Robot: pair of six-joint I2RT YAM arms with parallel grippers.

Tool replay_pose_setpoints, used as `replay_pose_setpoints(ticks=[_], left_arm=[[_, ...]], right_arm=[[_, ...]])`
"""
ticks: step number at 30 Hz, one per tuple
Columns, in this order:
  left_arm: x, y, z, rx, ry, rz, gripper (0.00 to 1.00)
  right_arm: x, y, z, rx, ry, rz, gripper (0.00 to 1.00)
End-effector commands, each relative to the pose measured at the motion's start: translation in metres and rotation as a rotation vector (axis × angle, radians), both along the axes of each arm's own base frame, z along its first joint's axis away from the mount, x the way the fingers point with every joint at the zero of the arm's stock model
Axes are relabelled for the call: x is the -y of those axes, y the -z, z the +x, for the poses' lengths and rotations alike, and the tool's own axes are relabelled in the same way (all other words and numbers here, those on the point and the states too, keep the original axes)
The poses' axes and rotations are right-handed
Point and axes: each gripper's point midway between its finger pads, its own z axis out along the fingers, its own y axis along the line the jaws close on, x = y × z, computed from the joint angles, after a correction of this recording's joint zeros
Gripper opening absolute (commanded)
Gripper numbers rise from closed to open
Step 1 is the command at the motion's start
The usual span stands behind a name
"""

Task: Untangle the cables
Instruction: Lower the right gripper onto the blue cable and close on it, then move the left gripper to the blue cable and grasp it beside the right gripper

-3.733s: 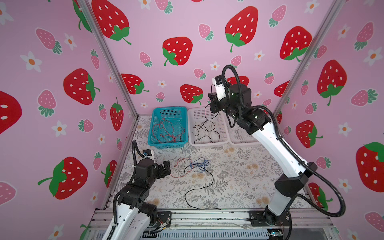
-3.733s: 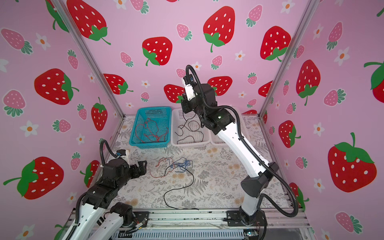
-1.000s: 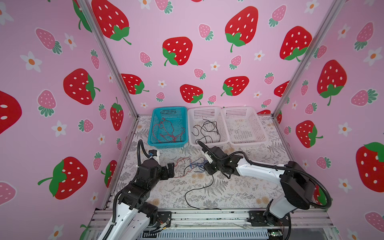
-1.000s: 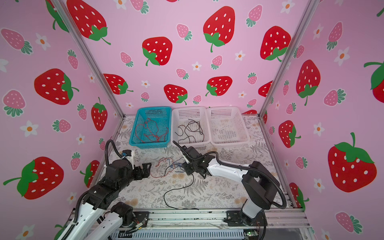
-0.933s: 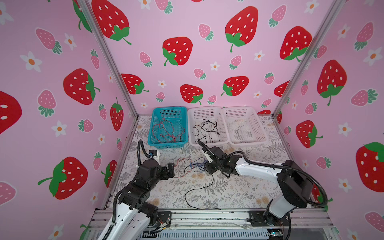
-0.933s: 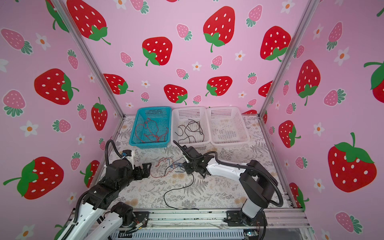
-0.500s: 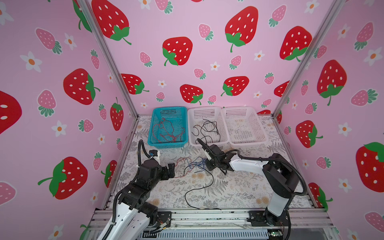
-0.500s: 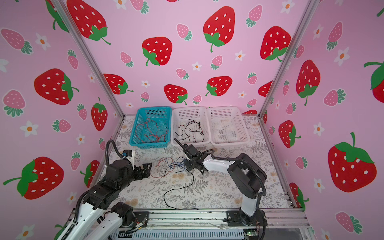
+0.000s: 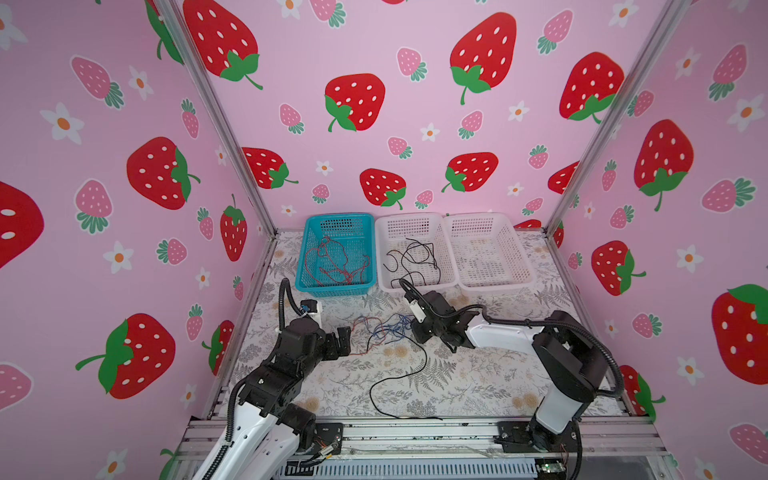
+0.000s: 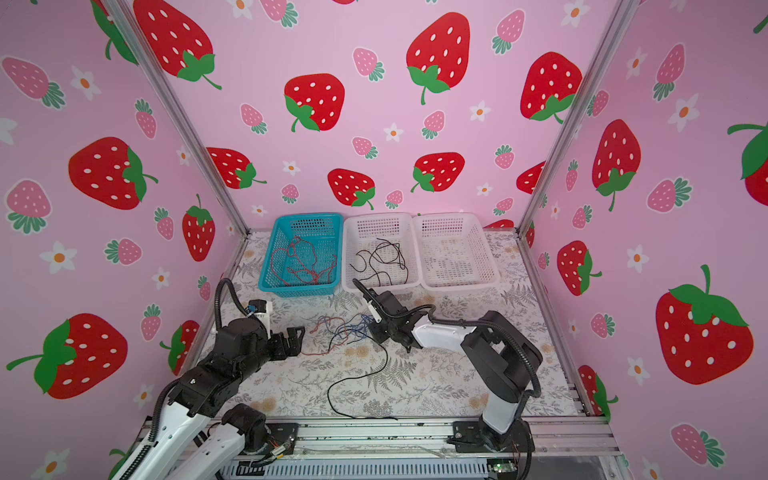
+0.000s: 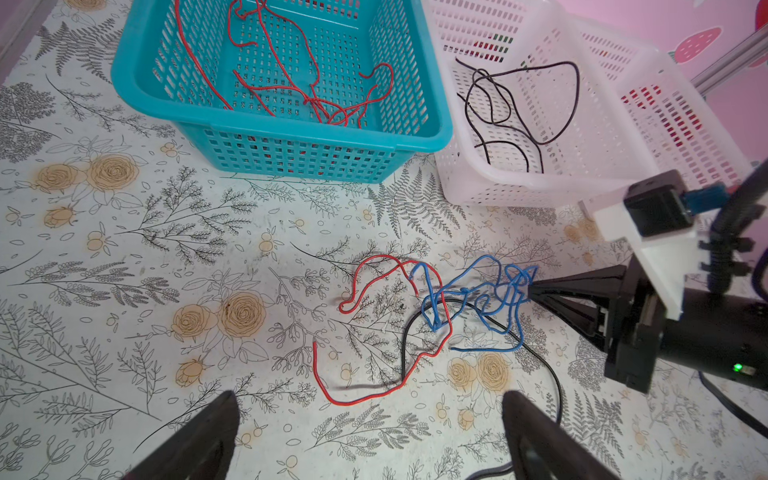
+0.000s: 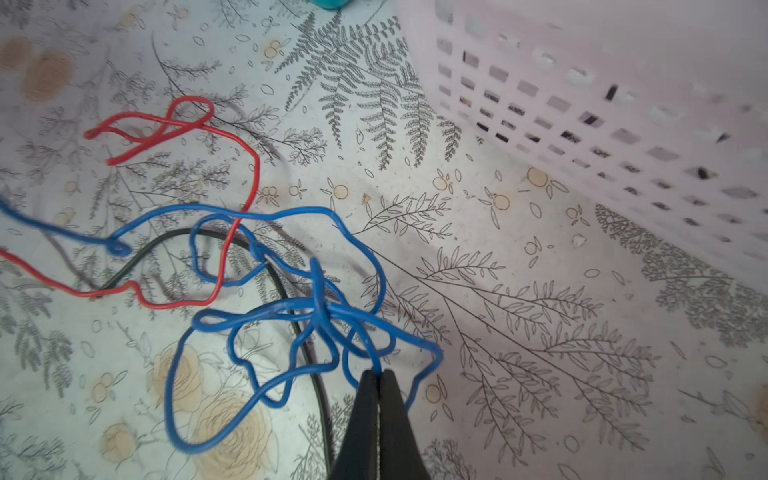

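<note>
A: Three baskets at the back?
B: Yes, one blue basket (image 9: 332, 287) holding red cables (image 11: 309, 97), and two white baskets (image 9: 417, 286), the middle one holding black cables (image 11: 505, 120)
A: And on the table (image 9: 478, 374)?
B: One tangle of one blue cable (image 12: 291, 305), one red cable (image 11: 376, 258) and one black cable (image 11: 404, 349). The right gripper (image 12: 379, 376) is pinched tight on the blue cable; the left gripper (image 11: 368, 401) is spread wide near the red cable

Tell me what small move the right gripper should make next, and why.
Probably lift the right gripper slowly up and back: it is shut on the blue cable, which crosses the red cable and the black cable.

no text, label or number can be read anywhere.
</note>
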Motion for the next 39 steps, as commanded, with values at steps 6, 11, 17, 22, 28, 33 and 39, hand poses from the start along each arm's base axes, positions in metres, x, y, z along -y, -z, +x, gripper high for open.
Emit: replay_pose_setpoints(ticks=[6,11,17,22,28,33,39], left_arm=[[0.025,-0.027,-0.002,0.025,0.087,-0.134,1.0],[0.06,-0.041,-0.008,-0.014,0.197,-0.334,0.93],[0.089,-0.044,-0.012,-0.121,0.258,-0.501,0.87],[0.102,-0.044,-0.013,-0.126,0.275,-0.522,0.85],[0.107,-0.037,-0.016,-0.137,0.274,-0.523,0.79],[0.105,-0.041,-0.014,-0.096,0.258,-0.551,0.66],[0.108,-0.042,-0.012,-0.092,0.26,-0.568,0.52]], right_arm=[[-0.013,-0.087,-0.031,0.123,-0.155,0.332,0.0],[-0.014,-0.11,-0.048,0.141,-0.231,0.432,0.0],[-0.006,-0.13,-0.056,0.183,-0.236,0.507,0.0],[-0.007,-0.13,-0.058,0.169,-0.243,0.517,0.0],[-0.008,-0.131,-0.061,0.162,-0.25,0.524,0.0],[-0.013,-0.123,-0.063,0.132,-0.268,0.513,0.0],[-0.015,-0.116,-0.063,0.125,-0.267,0.488,0.0]])
